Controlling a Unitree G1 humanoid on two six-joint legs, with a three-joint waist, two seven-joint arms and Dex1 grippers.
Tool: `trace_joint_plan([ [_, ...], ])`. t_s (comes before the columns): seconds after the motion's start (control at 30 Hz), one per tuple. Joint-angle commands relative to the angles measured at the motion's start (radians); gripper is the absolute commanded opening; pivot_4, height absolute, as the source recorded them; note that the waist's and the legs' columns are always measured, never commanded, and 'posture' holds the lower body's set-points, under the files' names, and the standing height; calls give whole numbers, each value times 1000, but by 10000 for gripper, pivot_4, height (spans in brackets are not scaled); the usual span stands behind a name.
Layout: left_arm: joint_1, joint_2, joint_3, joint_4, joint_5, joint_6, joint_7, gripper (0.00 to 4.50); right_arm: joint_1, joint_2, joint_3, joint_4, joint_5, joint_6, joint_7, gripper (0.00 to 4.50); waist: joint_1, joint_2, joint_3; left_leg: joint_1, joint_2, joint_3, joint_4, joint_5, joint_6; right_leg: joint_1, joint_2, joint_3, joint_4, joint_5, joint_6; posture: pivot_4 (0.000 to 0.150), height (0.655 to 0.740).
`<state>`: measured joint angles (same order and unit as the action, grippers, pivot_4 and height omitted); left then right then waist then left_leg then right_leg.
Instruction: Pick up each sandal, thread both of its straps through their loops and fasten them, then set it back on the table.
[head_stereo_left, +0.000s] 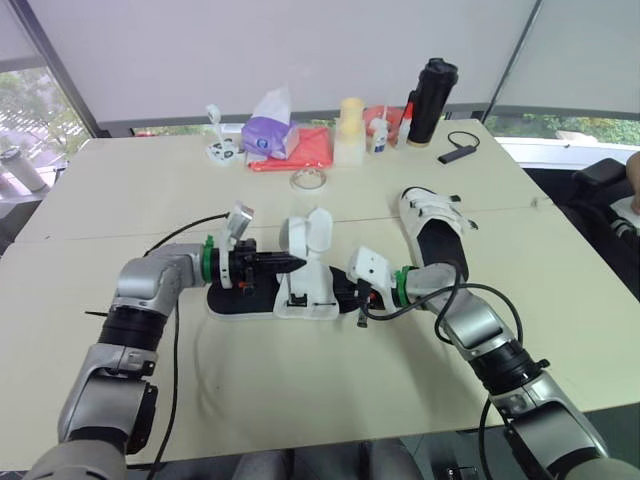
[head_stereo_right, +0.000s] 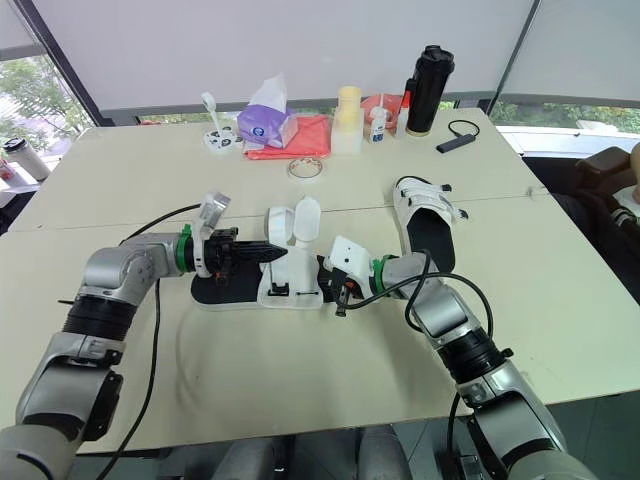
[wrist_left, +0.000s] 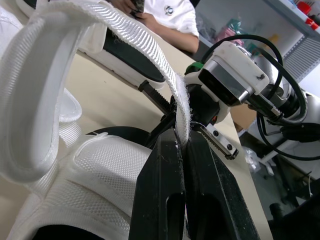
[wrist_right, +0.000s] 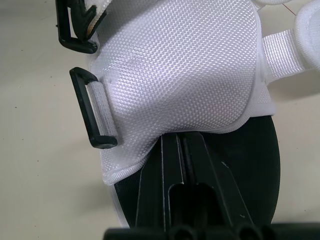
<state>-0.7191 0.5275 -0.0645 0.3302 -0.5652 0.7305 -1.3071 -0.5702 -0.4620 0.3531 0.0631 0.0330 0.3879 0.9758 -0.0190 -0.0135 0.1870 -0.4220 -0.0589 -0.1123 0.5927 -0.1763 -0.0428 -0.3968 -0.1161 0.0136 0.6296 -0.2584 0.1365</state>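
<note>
One sandal (head_stereo_left: 300, 292), white upper on a black sole, lies mid-table with its two straps (head_stereo_left: 308, 232) standing up. My left gripper (head_stereo_left: 293, 263) comes in from the left and is shut on one white webbing strap (wrist_left: 176, 85), pinched between its fingers (wrist_left: 162, 170). From the right, my right gripper (head_stereo_left: 346, 294) has its fingers (wrist_right: 172, 165) together on the black sole, tips tucked under the edge of the white upper (wrist_right: 180, 70). Two black loops (wrist_right: 92, 107) hang at the upper's side, one empty, the other with a strap end in it. The second sandal (head_stereo_left: 437, 224) lies flat to the right, straps across it.
Along the far edge stand a purple tissue pack (head_stereo_left: 267, 132), red cloth (head_stereo_left: 312, 150), cream bottle (head_stereo_left: 349, 130), black flask (head_stereo_left: 429, 100) and a small black device (head_stereo_left: 456, 152). A clear tape roll (head_stereo_left: 308, 180) lies behind the sandal. A seated person (wrist_left: 172, 12) is at the right side of the table.
</note>
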Motion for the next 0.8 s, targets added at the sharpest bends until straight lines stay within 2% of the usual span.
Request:
trace_joint_plan([
  [0.03,-22,3,-3,-9,9,-16,-23,701,22,-9,27,16,-25,27,0,0,0,0,0,0,0,0,0,0,0,0,0,0,0,0,0,1500,7400],
  [0.8,-14,36,-15,-4,62,-52,-129,701,19,-9,29,20,-27,27,1,0,0,0,0,0,0,0,0,0,0,0,0,0,0,0,0,1500,7400],
])
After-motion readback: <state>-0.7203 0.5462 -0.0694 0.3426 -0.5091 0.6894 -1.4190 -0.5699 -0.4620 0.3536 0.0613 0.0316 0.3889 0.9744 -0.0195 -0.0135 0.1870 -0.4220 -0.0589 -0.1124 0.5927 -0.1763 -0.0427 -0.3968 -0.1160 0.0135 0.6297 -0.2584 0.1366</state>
